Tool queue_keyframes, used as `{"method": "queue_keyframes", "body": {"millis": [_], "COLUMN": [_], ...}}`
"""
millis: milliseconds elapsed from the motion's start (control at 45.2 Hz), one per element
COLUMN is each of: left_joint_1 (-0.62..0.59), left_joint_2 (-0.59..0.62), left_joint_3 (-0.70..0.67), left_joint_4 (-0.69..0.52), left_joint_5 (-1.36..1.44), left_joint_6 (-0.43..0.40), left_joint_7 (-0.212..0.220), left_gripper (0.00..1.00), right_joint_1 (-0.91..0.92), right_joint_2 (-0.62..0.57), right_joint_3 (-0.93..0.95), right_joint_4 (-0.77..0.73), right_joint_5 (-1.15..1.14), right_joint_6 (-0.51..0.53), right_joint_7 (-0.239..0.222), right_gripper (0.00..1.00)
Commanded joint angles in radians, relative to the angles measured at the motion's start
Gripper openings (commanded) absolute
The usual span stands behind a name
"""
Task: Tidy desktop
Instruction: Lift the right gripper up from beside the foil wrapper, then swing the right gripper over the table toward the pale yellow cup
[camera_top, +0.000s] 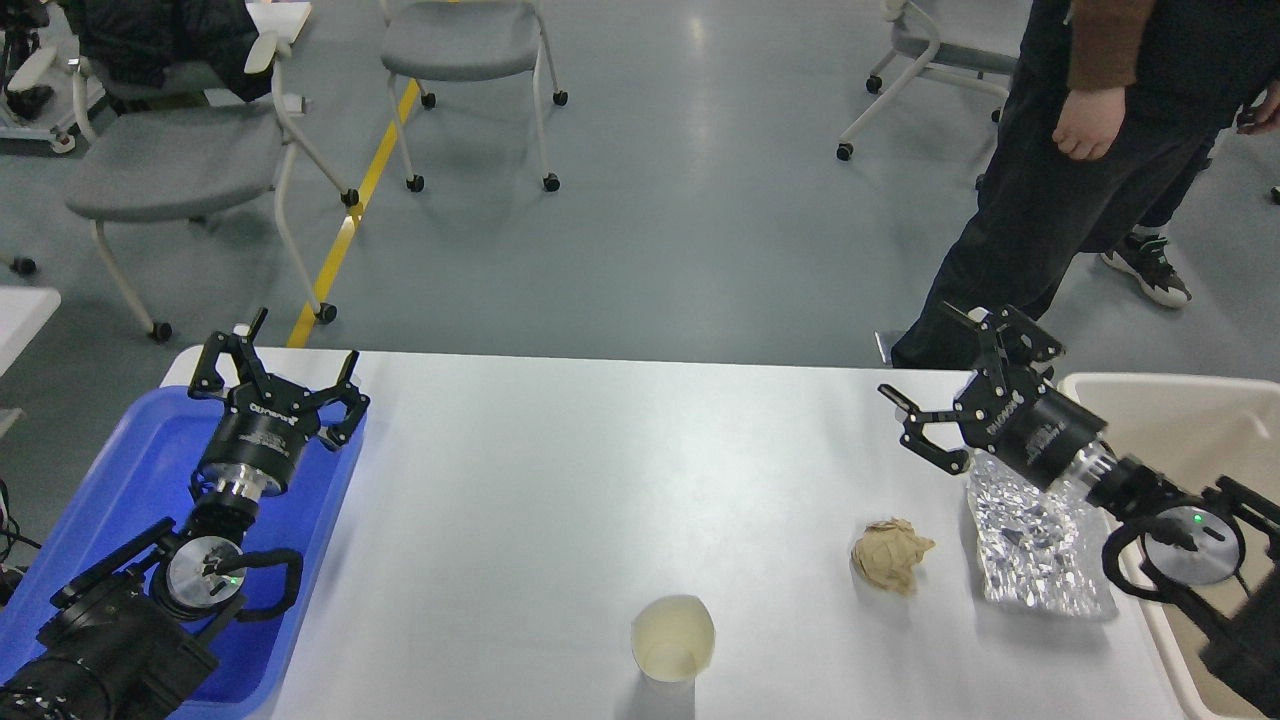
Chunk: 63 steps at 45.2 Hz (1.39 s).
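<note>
Both grippers are hanging empty right now. On the right side, the right gripper (935, 385) is sitting with its fingers spread wide, hovering over the far right part of the desktop (600, 470), just above the far end of a crinkled silver foil wrapper (1040, 545). It is pointing leftward and holding nothing — by the look of it, lining up for one of the scraps below. Over on the left, the left gripper (275, 365) is also gaping wide, parked above the far edge of the blue tray (130, 470), clear of the action.

The desktop itself is stretching across the middle of the view, white and smooth, and three bits of clutter are lying on its right half. A paper cup (673, 640) is standing upright near the front edge, mouth open to us. A crumpled ball of brown paper (890, 555) is sitting just beside the foil wrapper, not quite touching it as far as I can tell. The beige bin (1180, 420) is waiting at the right edge, right behind the right arm — a handy drop point for rubbish, I would judge, which explains why that arm is working this side.

Nothing is blocking the paper ball or the cup. Beyond the table a person in dark clothes (1060, 180) is standing close to the far right corner, and wheeled chairs (170, 160) are scattered further back.
</note>
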Motion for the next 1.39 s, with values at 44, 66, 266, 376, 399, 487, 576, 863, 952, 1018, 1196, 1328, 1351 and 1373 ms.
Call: {"method": "queue_keyframes", "body": {"millis": [44, 66, 266, 376, 399, 487, 576, 863, 952, 1018, 1196, 1328, 1351, 1373], "left_joint_1": [0.0, 0.0, 0.0, 0.0, 0.0, 0.0, 0.0, -0.002, 0.0, 0.0, 0.0, 0.0, 0.0, 0.0], "left_joint_2": [0.0, 0.0, 0.0, 0.0, 0.0, 0.0, 0.0, 0.0, 0.0, 0.0, 0.0, 0.0, 0.0, 0.0], "left_joint_3": [0.0, 0.0, 0.0, 0.0, 0.0, 0.0, 0.002, 0.002, 0.002, 0.002, 0.002, 0.002, 0.002, 0.002], "left_joint_4": [0.0, 0.0, 0.0, 0.0, 0.0, 0.0, 0.0, 0.0, 0.0, 0.0, 0.0, 0.0, 0.002, 0.0], "left_joint_5": [0.0, 0.0, -0.001, -0.001, -0.001, 0.0, 0.0, 0.0, 0.0, 0.0, 0.0, 0.0, -0.001, -0.001], "left_joint_6": [0.0, 0.0, 0.0, 0.001, 0.0, 0.001, 0.0, -0.002, -0.002, -0.002, 0.0, 0.0, 0.0, 0.0], "left_joint_7": [0.0, 0.0, 0.0, 0.0, 0.0, 0.0, 0.0, 0.0, 0.0, 0.0, 0.0, 0.0, 0.0, 0.0], "left_gripper": [1.0, 1.0, 1.0, 1.0, 1.0, 1.0, 1.0, 1.0, 1.0, 1.0, 1.0, 1.0, 1.0, 1.0], "right_joint_1": [0.034, 0.038, 0.075, 0.135, 0.155, 0.266, 0.434, 0.929, 1.069, 1.155, 1.327, 1.426, 1.44, 1.452], "right_joint_2": [-0.142, -0.148, -0.182, -0.188, -0.192, -0.205, -0.215, -0.137, -0.078, -0.024, 0.123, 0.212, 0.228, 0.241], "right_joint_3": [0.0, 0.0, -0.022, -0.078, -0.1, -0.21, -0.373, -0.9, -1.023, -1.082, -1.238, -1.318, -1.332, -1.344], "right_joint_4": [0.351, 0.371, 0.51, 0.54, 0.544, 0.567, 0.572, 0.566, 0.569, 0.572, 0.573, 0.616, 0.627, 0.638], "right_joint_5": [-0.126, -0.134, -0.231, -0.246, -0.245, -0.237, -0.225, -0.027, 0.085, 0.145, 0.182, 0.179, 0.176, 0.176], "right_joint_6": [-0.201, -0.212, -0.281, -0.334, -0.345, -0.406, -0.463, -0.663, -0.712, -0.745, -0.782, -0.77, -0.77, -0.769], "right_joint_7": [-0.015, -0.019, -0.081, -0.102, -0.104, -0.104, -0.105, -0.124, -0.122, -0.122, -0.121, -0.118, -0.116, -0.116], "right_gripper": [1.0, 1.0, 1.0, 1.0, 1.0, 1.0, 1.0, 1.0, 1.0, 1.0, 1.0, 1.0, 1.0, 1.0]}}
